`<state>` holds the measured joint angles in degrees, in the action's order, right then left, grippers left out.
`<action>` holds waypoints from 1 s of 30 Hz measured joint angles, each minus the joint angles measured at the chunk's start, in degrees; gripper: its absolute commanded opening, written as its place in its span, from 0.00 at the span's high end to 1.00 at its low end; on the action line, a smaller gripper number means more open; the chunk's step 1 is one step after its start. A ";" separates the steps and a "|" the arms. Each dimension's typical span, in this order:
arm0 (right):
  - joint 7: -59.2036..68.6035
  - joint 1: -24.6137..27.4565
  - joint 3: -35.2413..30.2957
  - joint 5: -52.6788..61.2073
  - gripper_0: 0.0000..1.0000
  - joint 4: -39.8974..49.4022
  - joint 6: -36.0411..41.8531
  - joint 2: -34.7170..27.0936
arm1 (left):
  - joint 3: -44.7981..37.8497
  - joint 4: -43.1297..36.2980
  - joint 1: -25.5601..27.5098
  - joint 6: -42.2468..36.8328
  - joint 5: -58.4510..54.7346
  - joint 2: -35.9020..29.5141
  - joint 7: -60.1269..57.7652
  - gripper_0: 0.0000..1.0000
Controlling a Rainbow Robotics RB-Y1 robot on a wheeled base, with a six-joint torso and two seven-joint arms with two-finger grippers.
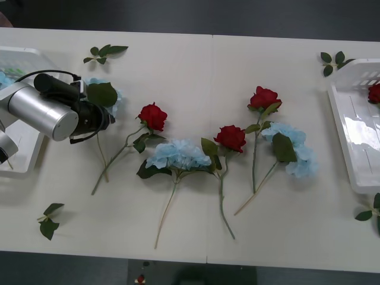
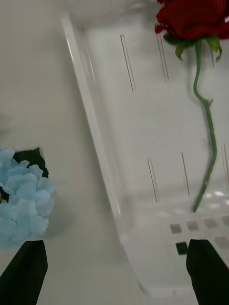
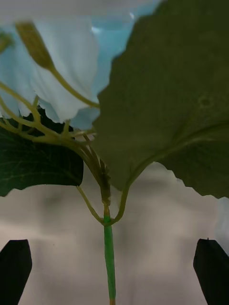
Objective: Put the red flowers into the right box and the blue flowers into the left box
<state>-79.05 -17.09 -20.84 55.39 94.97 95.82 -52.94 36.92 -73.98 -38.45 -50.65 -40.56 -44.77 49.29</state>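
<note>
While your left gripper (image 3: 112, 267) hangs wide open and empty with the thin green stem of a blue flower (image 1: 105, 95) centred between its black fingers (image 3: 15, 267), lower squarely and close on the stem just below the fork, not on the floppy, matte leaf. Fluffy pale petals sit beside the left box (image 1: 27, 160). Your right gripper (image 2: 114, 271), open and empty, hovers over the glossy right box (image 2: 157, 143), where one red rose (image 2: 193, 16) lies.
</note>
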 measured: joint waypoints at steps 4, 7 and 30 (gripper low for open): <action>11.15 5.84 0.01 -0.01 0.15 9.67 1.10 1.49 | 0.86 0.13 0.00 0.01 0.00 0.00 0.00 0.17; 14.31 7.98 0.01 0.01 0.15 13.90 1.93 3.90 | 1.74 0.28 0.00 0.56 0.00 0.00 0.00 0.50; 34.74 13.58 14.96 -8.85 0.15 32.91 1.86 17.88 | 1.36 0.35 0.00 3.40 1.81 -0.31 -1.94 1.00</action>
<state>-44.32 -3.51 -5.88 46.54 127.88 97.69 -35.06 38.28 -73.63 -38.45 -47.25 -38.75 -45.08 47.36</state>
